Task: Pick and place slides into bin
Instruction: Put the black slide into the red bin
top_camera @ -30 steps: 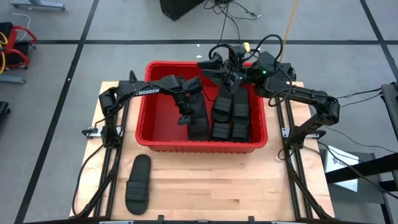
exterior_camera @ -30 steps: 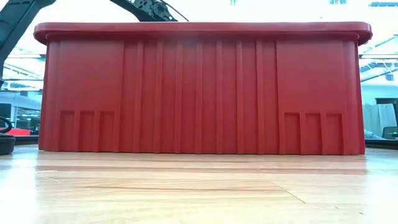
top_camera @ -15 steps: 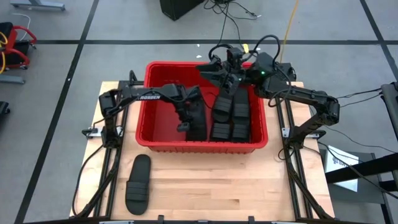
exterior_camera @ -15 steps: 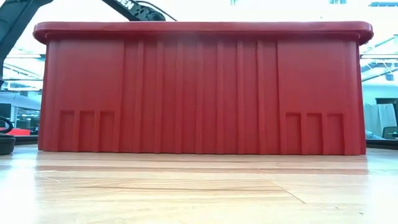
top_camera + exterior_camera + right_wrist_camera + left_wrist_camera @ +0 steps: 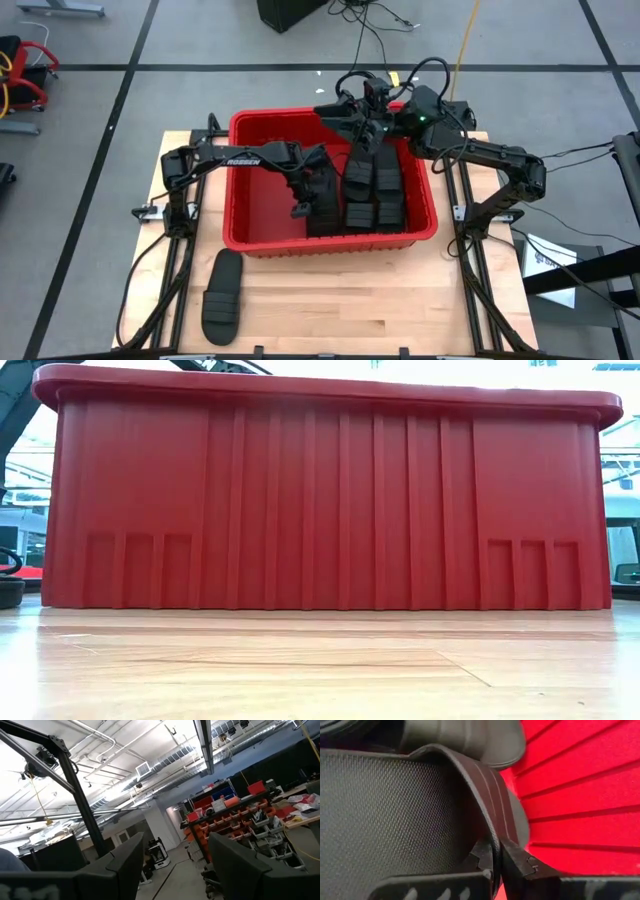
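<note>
The left gripper (image 5: 299, 208) reaches inside the red bin (image 5: 262, 238), fingers (image 5: 520, 862) pinched on a slide's ribbed strap (image 5: 485, 795) beside the stacked slides (image 5: 372, 190). The right gripper (image 5: 340, 108) hangs over the far rim, fingers spread and empty. One slide (image 5: 222, 295) lies on the wooden table (image 5: 400, 300) near its front edge. The left arm reads "ROSSEN".

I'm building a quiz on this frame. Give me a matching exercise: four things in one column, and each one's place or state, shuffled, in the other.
Things:
1. left gripper
2. right gripper
3. lone slide
4. bin

Places or states:
A. lying on the wooden table, in front of the bin
B. red, holding several slides
C. open, empty, raised over the bin's far rim
D. shut on a slide's strap, inside the bin

Pairs: 1-D, 2-C, 3-A, 4-B
</note>
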Robot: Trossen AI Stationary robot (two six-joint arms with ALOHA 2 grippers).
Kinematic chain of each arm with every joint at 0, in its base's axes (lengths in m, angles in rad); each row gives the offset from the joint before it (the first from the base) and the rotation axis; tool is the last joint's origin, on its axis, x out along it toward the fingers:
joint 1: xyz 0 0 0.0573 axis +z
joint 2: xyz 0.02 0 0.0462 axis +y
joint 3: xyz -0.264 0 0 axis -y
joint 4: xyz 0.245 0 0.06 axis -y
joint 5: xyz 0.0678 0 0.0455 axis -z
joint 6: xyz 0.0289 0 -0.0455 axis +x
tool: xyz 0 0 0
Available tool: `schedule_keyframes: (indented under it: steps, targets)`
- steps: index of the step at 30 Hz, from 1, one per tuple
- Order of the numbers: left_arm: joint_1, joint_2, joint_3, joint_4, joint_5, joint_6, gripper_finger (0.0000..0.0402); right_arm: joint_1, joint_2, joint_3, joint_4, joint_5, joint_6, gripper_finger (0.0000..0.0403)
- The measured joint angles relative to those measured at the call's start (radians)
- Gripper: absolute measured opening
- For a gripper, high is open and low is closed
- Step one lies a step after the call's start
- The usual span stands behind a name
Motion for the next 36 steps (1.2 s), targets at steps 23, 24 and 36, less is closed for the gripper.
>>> schedule_keyframes:
  steps: [23, 24, 36]
  targets:
    - [0.007, 0.001, 0.000, 0.012, 0.021, -0.073, 0.0032, 0.000, 0.000, 0.000, -0.001, -0.003, -0.007, 0.0210]
    - [0.007, 0.001, 0.000, 0.013, 0.021, -0.080, 0.0041, 0.000, 0.000, 0.000, -0.001, -0.003, -0.009, 0.0210]
    - [0.007, 0.001, 0.000, 0.011, 0.043, -0.119, 0.0164, 0.000, 0.000, 0.000, -0.008, -0.003, -0.029, 0.0210]
